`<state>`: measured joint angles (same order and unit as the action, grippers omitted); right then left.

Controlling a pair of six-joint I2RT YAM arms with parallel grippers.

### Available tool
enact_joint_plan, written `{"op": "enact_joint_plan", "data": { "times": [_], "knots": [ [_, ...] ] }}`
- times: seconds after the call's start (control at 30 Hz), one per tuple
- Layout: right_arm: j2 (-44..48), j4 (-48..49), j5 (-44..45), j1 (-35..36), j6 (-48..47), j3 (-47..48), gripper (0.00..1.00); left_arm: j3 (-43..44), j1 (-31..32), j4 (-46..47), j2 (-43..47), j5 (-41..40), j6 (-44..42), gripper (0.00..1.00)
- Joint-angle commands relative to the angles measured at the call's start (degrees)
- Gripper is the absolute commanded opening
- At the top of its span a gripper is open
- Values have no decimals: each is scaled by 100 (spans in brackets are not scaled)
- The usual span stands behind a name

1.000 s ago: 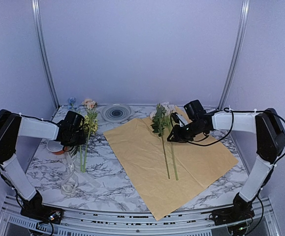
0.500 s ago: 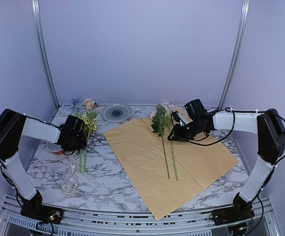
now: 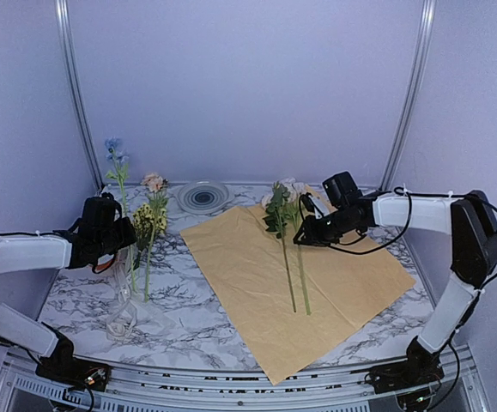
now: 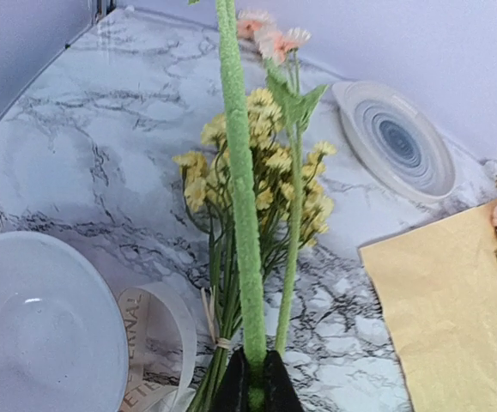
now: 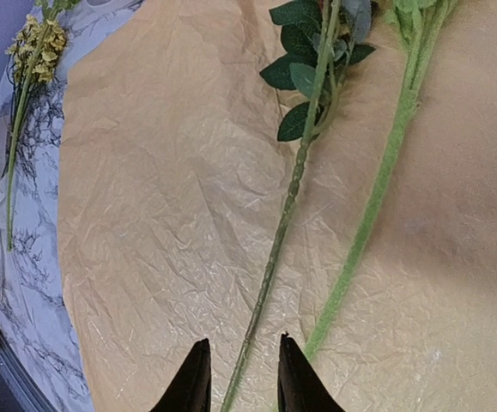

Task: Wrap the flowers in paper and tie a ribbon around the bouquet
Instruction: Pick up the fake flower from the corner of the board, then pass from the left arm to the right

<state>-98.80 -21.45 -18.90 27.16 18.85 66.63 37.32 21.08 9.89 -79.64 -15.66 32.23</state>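
Left gripper (image 4: 252, 388) clamped on long fuzzy green flower stem (image 4: 239, 189), held upright, likely for transfer to crinkly orange paper sheet (image 3: 248, 275) — right gripper (image 5: 239, 378) fingers slightly apart, empty

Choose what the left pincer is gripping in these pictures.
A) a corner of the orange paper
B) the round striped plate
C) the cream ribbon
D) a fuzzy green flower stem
D: in the left wrist view the left pincer is shut on the fuzzy green stem, which runs straight up from its tips.
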Motion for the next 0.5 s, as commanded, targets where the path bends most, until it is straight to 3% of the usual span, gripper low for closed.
{"op": "enact_joint_plan", "data": {
  "times": [0.0,0.17,0.33,0.47],
  "knots": [
    [388,99,16,103,-158,216,26,-307,167,988,1135,-150,-481,0],
    [815,912,-239,659,-570,278,25,-478,901,1681,2093,291,-1411,0],
    [1145,2912,-1199,1330,-340,286,23,-668,1933,2982,2353,1295,-1746,0],
    [889,4282,-1818,1713,102,595,36,-424,2711,3605,2014,1705,-1937,0]
  ]
}}
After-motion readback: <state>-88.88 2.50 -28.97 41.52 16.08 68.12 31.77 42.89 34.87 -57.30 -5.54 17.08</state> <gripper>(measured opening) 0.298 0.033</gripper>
